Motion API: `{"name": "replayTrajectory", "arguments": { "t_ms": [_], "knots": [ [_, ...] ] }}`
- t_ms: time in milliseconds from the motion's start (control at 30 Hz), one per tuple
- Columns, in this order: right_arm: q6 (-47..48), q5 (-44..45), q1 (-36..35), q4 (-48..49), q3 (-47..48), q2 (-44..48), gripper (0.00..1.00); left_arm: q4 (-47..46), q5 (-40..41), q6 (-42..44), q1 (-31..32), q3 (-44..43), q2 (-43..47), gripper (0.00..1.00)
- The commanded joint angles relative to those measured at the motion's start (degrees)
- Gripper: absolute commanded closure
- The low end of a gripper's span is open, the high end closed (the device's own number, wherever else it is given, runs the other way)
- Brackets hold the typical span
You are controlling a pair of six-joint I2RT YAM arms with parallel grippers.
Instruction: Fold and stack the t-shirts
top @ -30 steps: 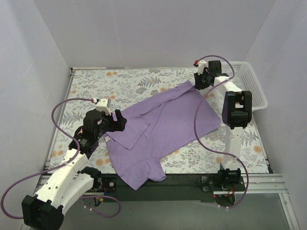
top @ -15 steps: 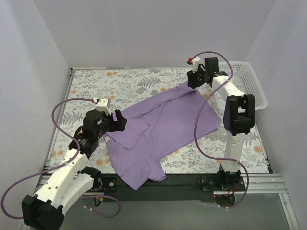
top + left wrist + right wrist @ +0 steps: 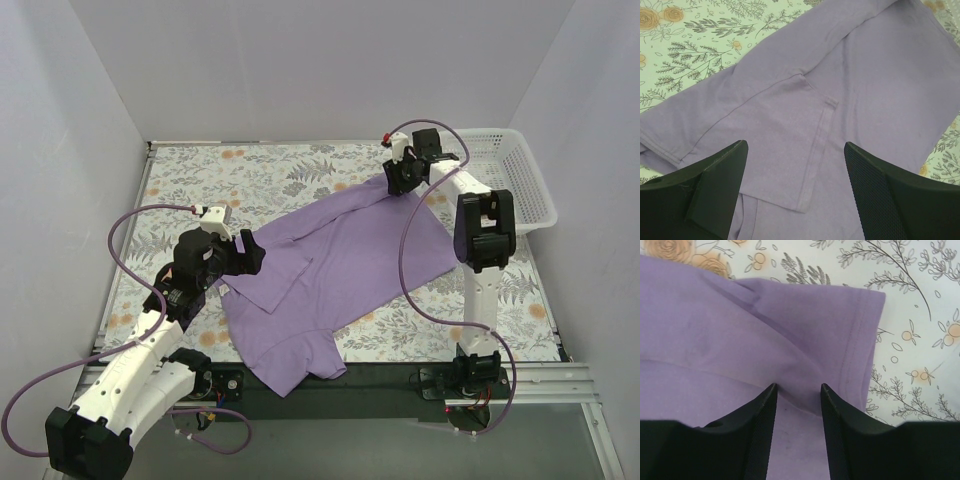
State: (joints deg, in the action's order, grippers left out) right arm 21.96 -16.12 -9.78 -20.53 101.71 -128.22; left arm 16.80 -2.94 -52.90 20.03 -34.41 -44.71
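Note:
One lavender-purple t-shirt (image 3: 340,260) lies spread diagonally on the floral table, its left sleeve folded over the body. My left gripper (image 3: 245,255) hovers over that folded sleeve (image 3: 790,150); its jaws are wide open (image 3: 795,145) with nothing between them. My right gripper (image 3: 393,180) is down at the far corner of the shirt's bottom hem (image 3: 840,320). Its jaws (image 3: 799,386) stand partly apart, the tips resting on a raised crease of the cloth and not pinching it.
A white mesh basket (image 3: 535,190) stands at the back right, beside the right arm. Bare floral tablecloth (image 3: 250,175) shows behind and to the left of the shirt. The shirt's near sleeve hangs over the table's dark front edge (image 3: 380,375).
The right gripper has moved left along the shirt's far folded edge and its jaws have parted. The left arm and the shirt's body have stayed still.

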Motion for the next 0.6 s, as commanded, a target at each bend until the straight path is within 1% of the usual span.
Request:
{"name": "replayTrajectory", "arguments": {
  "t_ms": [0, 67, 233, 367, 433, 467, 500, 567],
  "knots": [
    [-1.3, 4.3, 0.3, -0.4, 3.8, -1.2, 0.54, 0.3, -0.7, 0.4, -0.2, -0.4, 0.2, 0.23],
    [-1.4, 6.4, 0.5, -0.6, 4.8, -2.8, 0.55, 0.3, -0.6, 0.4, -0.2, -0.3, 0.3, 0.23],
    [-0.2, 10.5, 1.1, -2.1, 6.2, -4.4, 0.65, 0.3, -0.5, 0.3, -0.2, -0.3, 0.3, 0.23],
    [1.9, 11.2, 1.1, -2.2, 5.4, -2.2, 0.65, 0.3, -0.4, 0.0, -0.2, -0.2, 0.4, 0.23],
    [2.3, 10.9, 1.2, -2.5, 5.2, -1.2, 0.62, 0.2, -0.1, -0.9, -0.2, -0.1, 0.7, 0.23],
    [2.8, 10.5, 1.2, -3.1, 5.3, 0.0, 0.57, 0.3, 0.5, -1.4, -0.2, -0.1, 0.9, 0.23],
    [3.1, 9.1, 1.1, -3.4, 5.0, 0.7, 0.54, 0.1, 0.9, -3.4, -0.2, 0.0, 1.3, 0.23],
    [4.1, 6.9, 1.1, -4.7, 4.4, 3.5, 0.45, 0.2, 2.0, -6.5, -0.2, 0.2, 2.2, 0.21]
  ]
}}
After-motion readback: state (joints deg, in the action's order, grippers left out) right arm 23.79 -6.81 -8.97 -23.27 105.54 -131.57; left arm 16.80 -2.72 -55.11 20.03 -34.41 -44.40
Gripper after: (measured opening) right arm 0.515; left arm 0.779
